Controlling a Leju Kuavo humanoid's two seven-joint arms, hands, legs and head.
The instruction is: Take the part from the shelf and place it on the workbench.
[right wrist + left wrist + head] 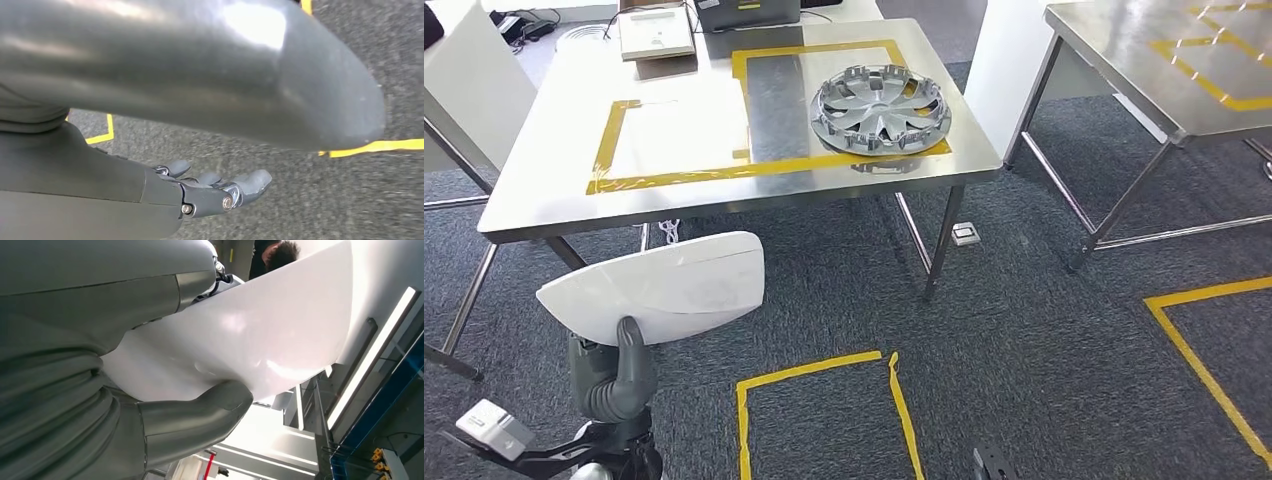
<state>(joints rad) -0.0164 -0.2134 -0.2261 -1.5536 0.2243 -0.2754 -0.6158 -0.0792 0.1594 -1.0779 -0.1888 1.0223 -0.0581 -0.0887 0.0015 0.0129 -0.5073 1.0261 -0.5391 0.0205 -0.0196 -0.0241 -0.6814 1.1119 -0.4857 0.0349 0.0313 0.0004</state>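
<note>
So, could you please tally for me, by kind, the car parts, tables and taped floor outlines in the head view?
Car parts: 2, a white panel held by the left robot hand and a silver wheel cover on the workbench.
Steel tables: 2, the workbench and another to its right.
Yellow tape floor outlines: 2, one near, one at the right.
Total: 6.

Workbench [554, 200] ahead, taped outline [609, 140] on top. Wheel cover [881, 107] on its right part, over the tape's right corner. Box [656, 34] at the far edge, left of centre. Second table [1144, 60] to the right, well apart. Part [656, 287] in left hand [619, 375], before the near edge (over the floor, not the top). Taped square [824, 415] on floor right of the hand.
</note>
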